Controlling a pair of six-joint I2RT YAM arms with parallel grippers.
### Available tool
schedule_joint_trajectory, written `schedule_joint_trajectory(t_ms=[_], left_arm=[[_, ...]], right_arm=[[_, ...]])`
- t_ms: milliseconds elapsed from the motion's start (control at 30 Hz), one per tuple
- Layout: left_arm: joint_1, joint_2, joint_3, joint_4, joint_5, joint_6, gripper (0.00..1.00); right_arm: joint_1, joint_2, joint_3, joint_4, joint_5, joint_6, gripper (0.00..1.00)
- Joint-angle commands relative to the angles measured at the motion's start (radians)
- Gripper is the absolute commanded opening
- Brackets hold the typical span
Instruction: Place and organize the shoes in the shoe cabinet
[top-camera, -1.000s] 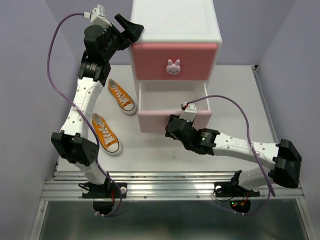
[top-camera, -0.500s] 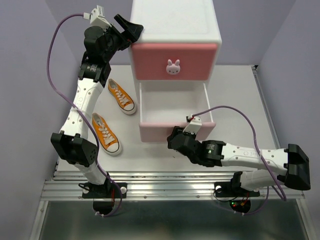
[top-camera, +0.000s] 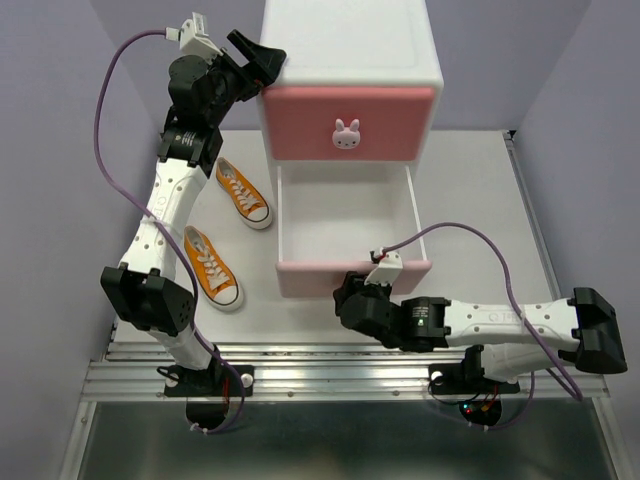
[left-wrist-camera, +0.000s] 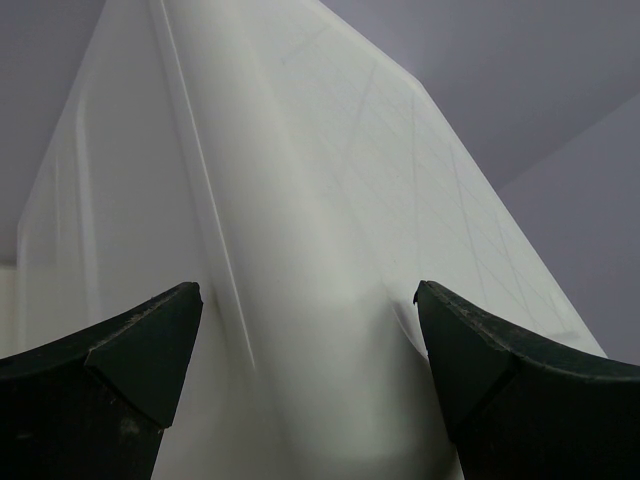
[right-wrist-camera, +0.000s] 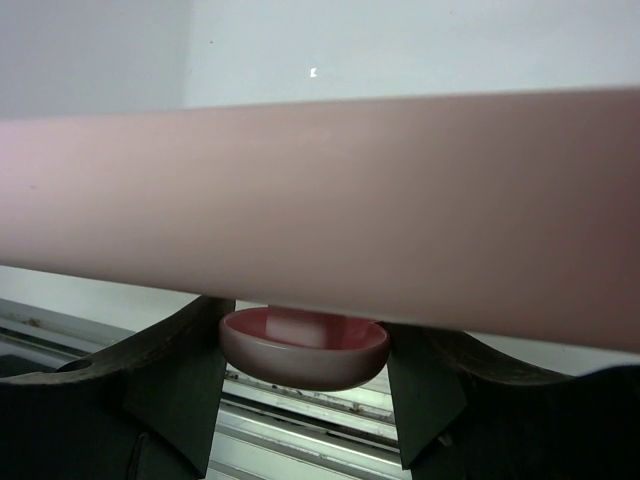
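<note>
My right pincer (right-wrist-camera: 305, 335) clenches the smooth rounded knob (right-wrist-camera: 303, 358) of the pale pink lower drawer (top-camera: 352, 274), drawn farther out than a second ago, while two orange canvas shoes (top-camera: 212, 265) lie left of the glossy white cabinet (top-camera: 350, 50), whose top corner my spread left pincer (top-camera: 258, 58) straddles.

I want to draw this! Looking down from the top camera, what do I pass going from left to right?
nearer orange shoe → farther orange shoe → open pale pink drawer → right arm's black elbow
</note>
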Motion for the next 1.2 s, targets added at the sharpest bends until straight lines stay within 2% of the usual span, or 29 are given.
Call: schedule_joint_trajectory(t_ms=[0,33,67,167,200,233,267,367,533,733,800,967,1033,1167], left_arm=[[0.017,0.103,-0.111,-0.355,-0.052,0.154,0.98],[0.017,0.103,-0.111,-0.355,-0.054,0.155,0.98],[0.017,0.103,-0.111,-0.355,-0.052,0.154,0.98],[0.017,0.103,-0.106,-0.360,-0.052,0.154,0.98],[0.017,0.104,-0.105,-0.360,-0.054,0.152,0.98],[0.017,0.104,-0.103,-0.360,-0.054,0.152,0.98],[0.017,0.104,-0.103,-0.361,-0.054,0.151,0.98],[0.017,0.103,-0.103,-0.364,-0.054,0.149,0.98],[0.017,0.101,-0.105,-0.367,-0.057,0.149,0.98],[0.018,0.106,-0.108,-0.364,-0.055,0.155,0.98],[0.020,0.109,-0.106,-0.371,-0.054,0.154,0.98],[0.023,0.109,-0.108,-0.374,-0.046,0.145,0.98],[0.026,0.110,-0.099,-0.383,-0.045,0.142,0.98],[0.030,0.107,-0.074,-0.410,-0.049,0.140,0.98]], right_arm=[[0.083,0.035,-0.015,-0.175,-0.184,0.038,0.18],[0.083,0.037,-0.009,-0.177,-0.173,0.044,0.23],[0.083,0.037,0.003,-0.176,-0.165,0.029,0.35],[0.083,0.038,0.031,-0.189,-0.147,0.018,0.42],[0.083,0.038,0.036,-0.197,-0.145,0.022,0.59],[0.083,0.037,0.039,-0.203,-0.145,0.025,0.69],[0.083,0.035,0.042,-0.221,-0.145,0.031,0.73],[0.083,0.026,0.051,-0.264,-0.151,0.057,1.00],[0.083,0.000,0.048,-0.321,-0.212,0.055,1.00],[0.104,-0.123,0.054,-0.323,-0.228,-0.069,1.00],[0.104,-0.163,0.111,-0.311,-0.254,-0.165,1.00],[0.104,-0.183,0.299,-0.402,-0.256,-0.267,1.00],[0.104,-0.161,0.423,-0.436,-0.224,-0.296,1.00],[0.104,-0.117,0.595,-0.495,-0.052,-0.279,1.00]])
